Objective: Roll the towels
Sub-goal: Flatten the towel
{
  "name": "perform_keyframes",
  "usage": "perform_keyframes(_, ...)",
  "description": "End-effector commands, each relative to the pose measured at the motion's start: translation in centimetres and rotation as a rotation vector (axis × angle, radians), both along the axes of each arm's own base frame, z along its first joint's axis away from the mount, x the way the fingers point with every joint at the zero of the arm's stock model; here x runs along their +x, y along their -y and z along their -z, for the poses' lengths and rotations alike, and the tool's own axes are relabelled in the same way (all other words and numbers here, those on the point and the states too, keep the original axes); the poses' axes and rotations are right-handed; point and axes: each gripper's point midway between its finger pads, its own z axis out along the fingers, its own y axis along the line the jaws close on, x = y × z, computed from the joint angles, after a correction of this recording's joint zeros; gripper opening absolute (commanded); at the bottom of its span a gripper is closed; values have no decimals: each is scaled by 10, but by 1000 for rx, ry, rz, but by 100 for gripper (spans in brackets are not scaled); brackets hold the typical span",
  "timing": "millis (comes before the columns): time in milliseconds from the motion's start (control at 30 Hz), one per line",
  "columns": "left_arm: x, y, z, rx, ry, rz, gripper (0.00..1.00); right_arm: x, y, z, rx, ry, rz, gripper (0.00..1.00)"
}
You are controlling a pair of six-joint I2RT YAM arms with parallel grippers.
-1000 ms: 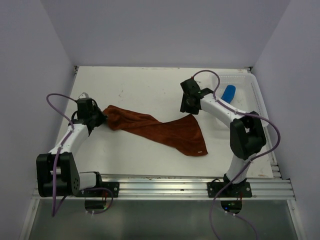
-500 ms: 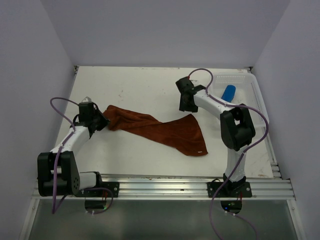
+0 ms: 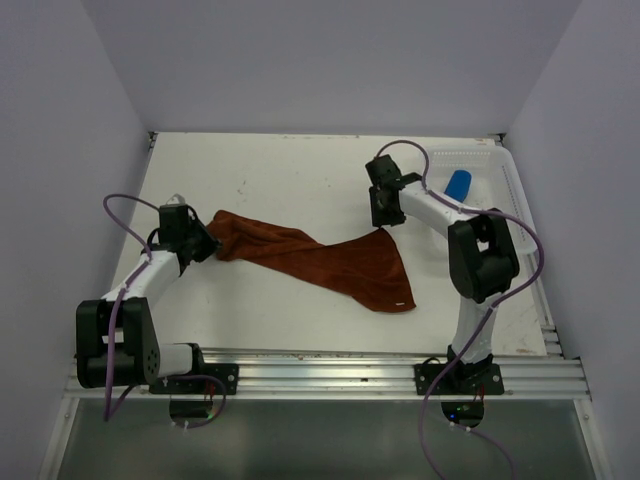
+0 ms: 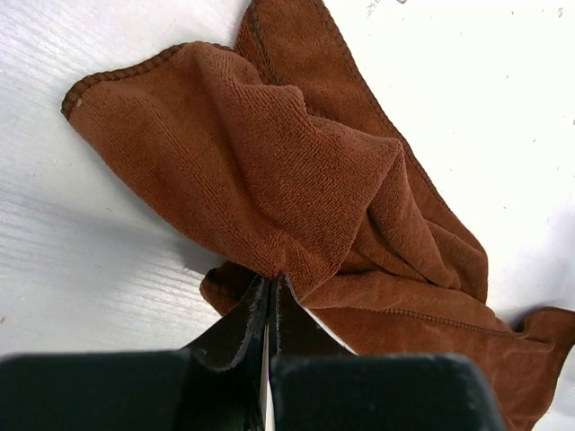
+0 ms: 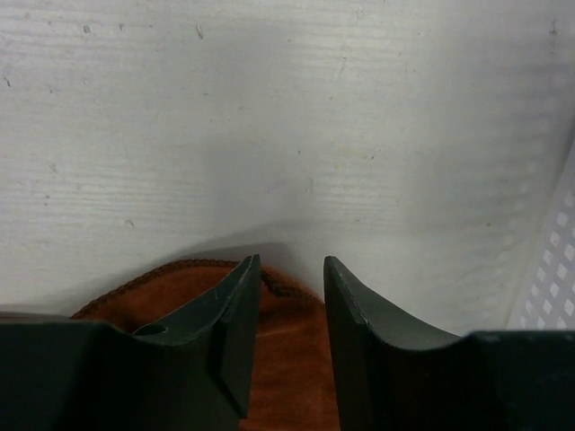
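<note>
The rust-brown towel (image 3: 320,258) sprawls across the table's (image 3: 280,180) middle, unmoved. The left claw (image 4: 271,285) stays clamped on its bunched left end. The right claw (image 3: 384,214), fingers apart, has shifted to straddle the towel's far right corner. Beyond, the blue object (image 3: 457,185) lies in the white mesh basket (image 3: 480,160) at the far right corner.

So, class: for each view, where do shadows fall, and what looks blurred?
Top view: even light, sharp, faint shadows beside the brown towel. Left wrist view: towel weave crisp, dark fingers soft at the bottom. Right wrist view: the open right gripper throws a grey shadow on the table.
</note>
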Motion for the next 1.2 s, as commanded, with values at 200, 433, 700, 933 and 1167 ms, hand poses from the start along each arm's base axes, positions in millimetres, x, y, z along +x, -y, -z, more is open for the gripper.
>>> perform_keyframes(200, 14, -2, -14, 17, 61, 23, 0, 4, -10, -14, 76, 42, -187, 38)
perform_keyframes(433, 15, -2, -14, 19, 58, 23, 0, 5, -10, -20, 128, 73, -195, 38)
perform_keyframes(700, 15, -1, -12, 14, 53, 30, 0, 9, -4, -39, 179, 103, -191, 46)
perform_keyframes(933, 15, -1, -12, 17, 53, 34, 0, 1, -10, -35, 193, 52, -330, 45)
perform_keyframes(1167, 16, 0, -12, 15, 51, 43, 0, -3, -5, -33, 129, 43, -450, 46)
